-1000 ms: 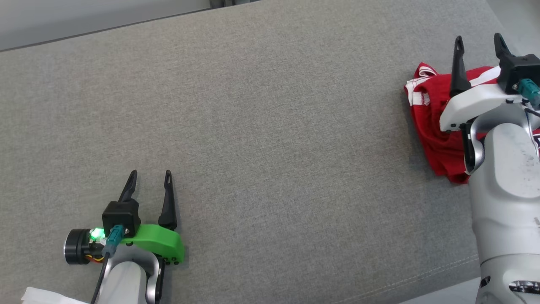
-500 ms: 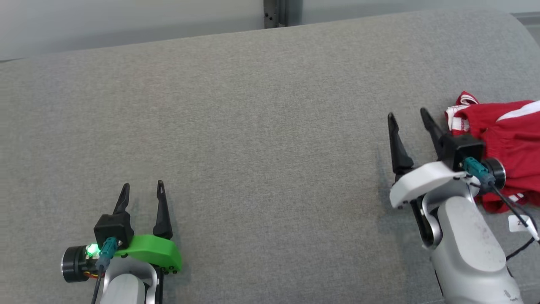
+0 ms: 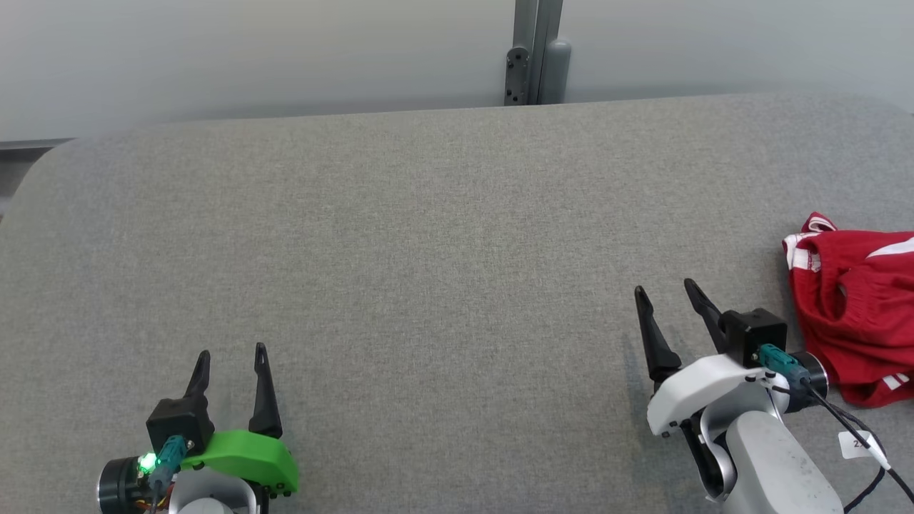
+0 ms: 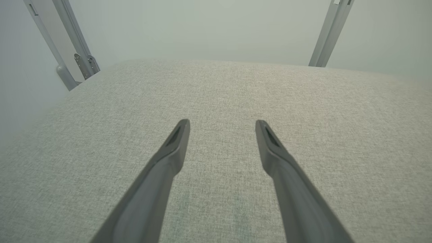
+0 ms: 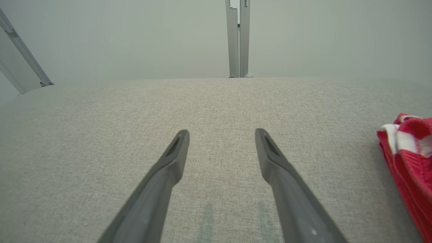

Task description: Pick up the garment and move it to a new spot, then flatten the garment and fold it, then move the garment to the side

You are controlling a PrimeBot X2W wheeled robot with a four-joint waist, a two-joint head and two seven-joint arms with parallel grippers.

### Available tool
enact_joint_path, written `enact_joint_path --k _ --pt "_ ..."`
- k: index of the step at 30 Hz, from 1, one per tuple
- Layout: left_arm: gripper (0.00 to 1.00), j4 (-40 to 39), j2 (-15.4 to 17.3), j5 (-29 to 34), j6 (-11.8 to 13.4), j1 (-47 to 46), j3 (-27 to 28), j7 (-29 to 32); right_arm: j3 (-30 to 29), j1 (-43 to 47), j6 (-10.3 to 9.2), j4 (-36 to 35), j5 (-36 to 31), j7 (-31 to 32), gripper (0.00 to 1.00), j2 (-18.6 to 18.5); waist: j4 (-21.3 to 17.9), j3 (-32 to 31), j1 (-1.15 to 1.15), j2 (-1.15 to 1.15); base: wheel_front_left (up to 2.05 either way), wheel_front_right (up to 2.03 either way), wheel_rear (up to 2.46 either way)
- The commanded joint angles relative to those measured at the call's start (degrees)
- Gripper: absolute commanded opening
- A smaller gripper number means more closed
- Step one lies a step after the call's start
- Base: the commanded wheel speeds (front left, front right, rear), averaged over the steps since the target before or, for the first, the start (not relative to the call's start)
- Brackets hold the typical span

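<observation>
Just right of the empty, wide-open right claw [image 3: 663, 288] lies the red garment [image 3: 850, 314], far from the equally open, empty left claw [image 3: 232, 351].

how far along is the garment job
Done: hard to tell; the red garment lies in a compact bundle at the right edge of the grey surface. In hand: nothing; the left gripper and right gripper are open and empty, apart from it. Left: hard to tell too.
</observation>
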Motion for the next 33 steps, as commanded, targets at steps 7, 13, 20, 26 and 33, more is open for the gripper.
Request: enact_joint_path --k 7,13,20,26,33 --pt "1.00 -0.04 0.22 -0.78 -0.66 2.34 0.92 -0.15 0.53 1.93 -0.10 -0.22 1.42 0.00 1.00 -0.20 -0.74 -3.27 0.00 0.00 0.00 0.00 0.00" --pt "1.00 -0.36 0.23 -0.91 -0.95 2.88 1.17 -0.15 0.61 1.94 -0.10 -0.58 1.38 0.00 1.00 -0.19 -1.36 -3.43 0.00 0.00 0.00 0.00 0.00" --pt "1.00 -0.26 0.23 -1.02 -1.17 2.44 1.18 -0.16 0.57 1.43 -0.10 -0.87 1.15 0.00 1.00 -0.19 -1.46 -2.83 0.00 0.00 0.00 0.00 0.00" --pt "1.00 0.30 0.23 -1.88 -1.34 1.62 1.17 -0.15 0.67 0.70 -0.10 -0.92 1.48 0.00 1.00 -0.19 -1.30 -1.99 0.00 0.00 0.00 0.00 0.00" --pt "0.00 0.96 -0.07 -1.94 -1.55 1.74 1.32 0.14 0.55 1.00 0.01 -0.38 1.34 0.06 0.00 0.04 -1.24 -1.29 0.00 0.00 0.00 0.00 0.00"
